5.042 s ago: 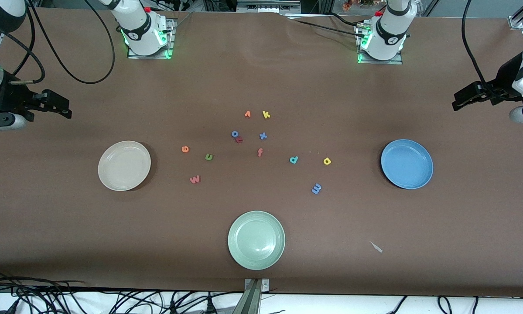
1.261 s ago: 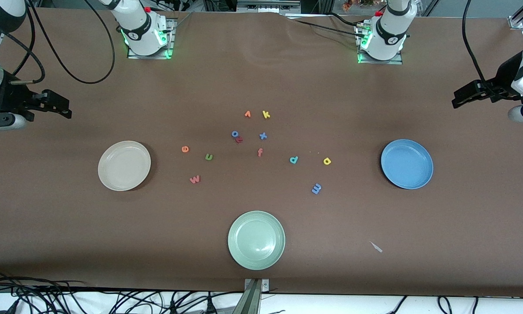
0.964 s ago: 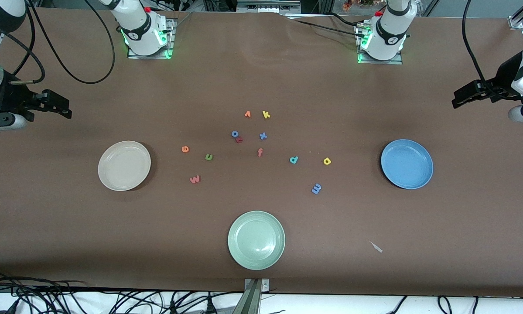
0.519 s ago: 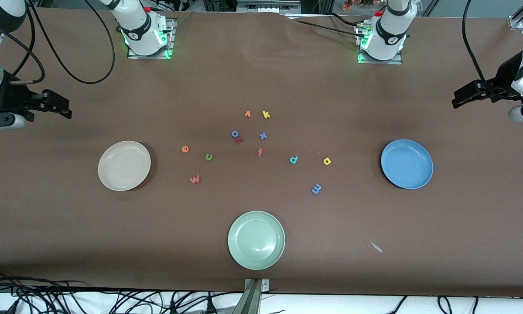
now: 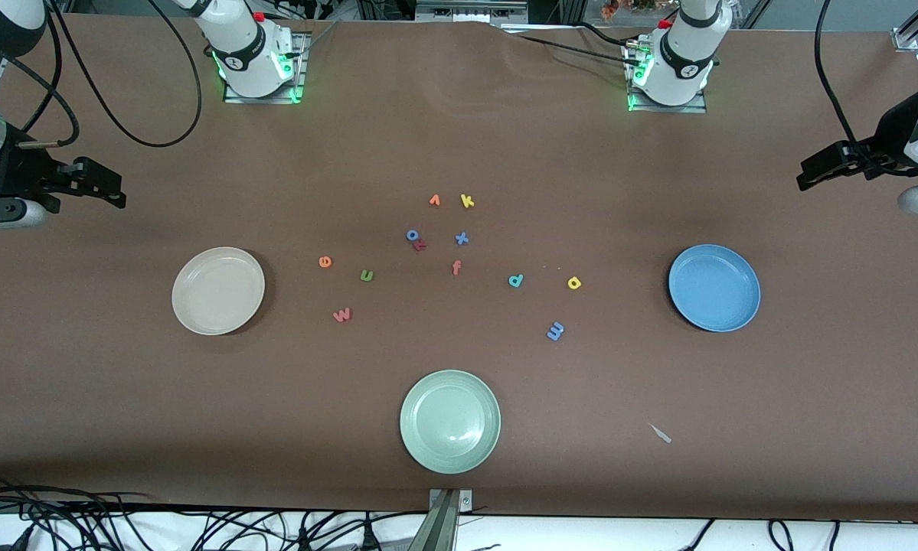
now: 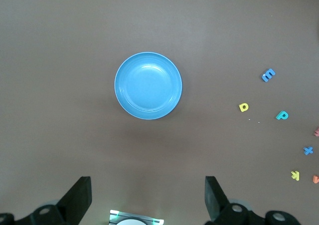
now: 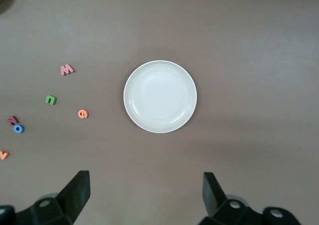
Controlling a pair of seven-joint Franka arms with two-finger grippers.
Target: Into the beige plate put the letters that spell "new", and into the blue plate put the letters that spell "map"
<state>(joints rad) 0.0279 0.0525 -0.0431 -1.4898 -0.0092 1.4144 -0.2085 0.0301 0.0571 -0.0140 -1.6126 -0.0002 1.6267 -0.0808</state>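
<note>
The beige plate (image 5: 218,291) (image 7: 160,96) lies toward the right arm's end, with the orange e (image 5: 325,262), green n (image 5: 367,275) and pinkish w (image 5: 341,314) beside it on the cloth. The blue plate (image 5: 714,288) (image 6: 148,85) lies toward the left arm's end, near the yellow a (image 5: 574,283), teal p (image 5: 515,281) and blue m (image 5: 555,330). Both plates hold nothing. My right gripper (image 5: 110,187) (image 7: 146,197) hangs open high over the table's end by the beige plate. My left gripper (image 5: 811,170) (image 6: 148,200) hangs open over the other end.
A pale green plate (image 5: 449,421) sits near the front edge. Spare letters cluster mid-table: orange v (image 5: 434,200), yellow k (image 5: 467,201), blue o (image 5: 413,235), blue x (image 5: 462,239), reddish f (image 5: 456,267). A small scrap (image 5: 661,434) lies near the front edge.
My left gripper has drifted very slightly toward its end of the table. The letters, plates and right arm have not moved.
</note>
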